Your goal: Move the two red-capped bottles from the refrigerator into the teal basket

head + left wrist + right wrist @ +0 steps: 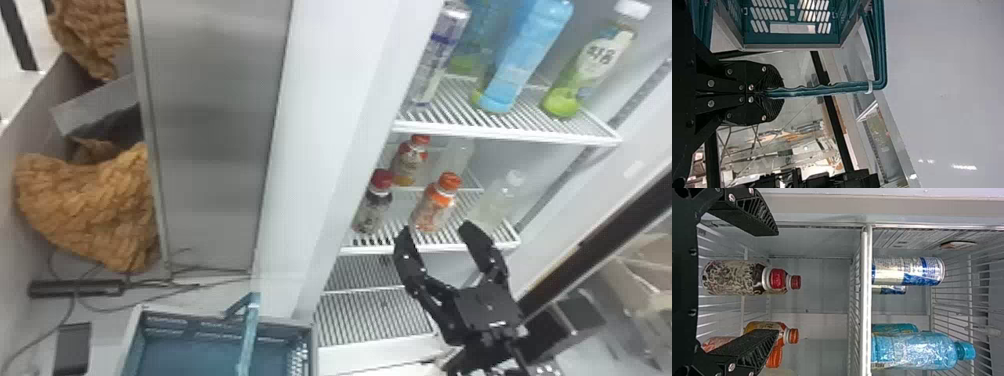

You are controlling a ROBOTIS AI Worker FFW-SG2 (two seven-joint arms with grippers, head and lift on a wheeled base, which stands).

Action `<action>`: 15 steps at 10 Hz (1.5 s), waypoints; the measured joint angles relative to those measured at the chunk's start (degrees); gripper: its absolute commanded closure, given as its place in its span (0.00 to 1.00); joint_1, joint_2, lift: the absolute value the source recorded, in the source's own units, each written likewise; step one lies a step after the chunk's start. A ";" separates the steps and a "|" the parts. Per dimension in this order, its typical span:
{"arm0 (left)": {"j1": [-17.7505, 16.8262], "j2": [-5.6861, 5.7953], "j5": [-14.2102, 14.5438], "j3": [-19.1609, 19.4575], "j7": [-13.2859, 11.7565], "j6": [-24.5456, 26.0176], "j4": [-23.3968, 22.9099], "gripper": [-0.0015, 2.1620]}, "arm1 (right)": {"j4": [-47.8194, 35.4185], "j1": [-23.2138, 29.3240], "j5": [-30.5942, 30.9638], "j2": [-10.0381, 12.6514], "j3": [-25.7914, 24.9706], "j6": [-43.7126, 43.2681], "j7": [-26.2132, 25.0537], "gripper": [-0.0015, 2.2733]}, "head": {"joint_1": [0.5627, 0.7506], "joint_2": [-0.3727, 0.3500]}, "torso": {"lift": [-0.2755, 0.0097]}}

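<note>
White wire shelf (370, 250): two red-capped plastic bottles (730, 278), one behind another, facing our spread right claw (775, 282).
Drifting sideways, we could topple the orange-capped bottle (435, 207); our left claw (779, 93) clenches the teal plastic basket (789, 38) by its handle (817, 91).

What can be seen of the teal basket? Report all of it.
The teal basket looks like plastic, with slotted walls, a gray rim and a raised teal handle whose grip is wavy along one edge; a pale band wraps the handle near a bend. The left gripper is closed on that grip. The basket is beside the refrigerator, its open top facing up and no bottle in the part of its inside that shows. Whether anything supports it below, I cannot tell.
</note>
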 measured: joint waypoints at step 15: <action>0.01 0.09 0.53 -0.43 0.14 0.28 0.00 0.54 | 14.89 -13.37 2.39 -0.68 -1.83 5.64 4.92 0.06 | 0.70 0.03 | 0.18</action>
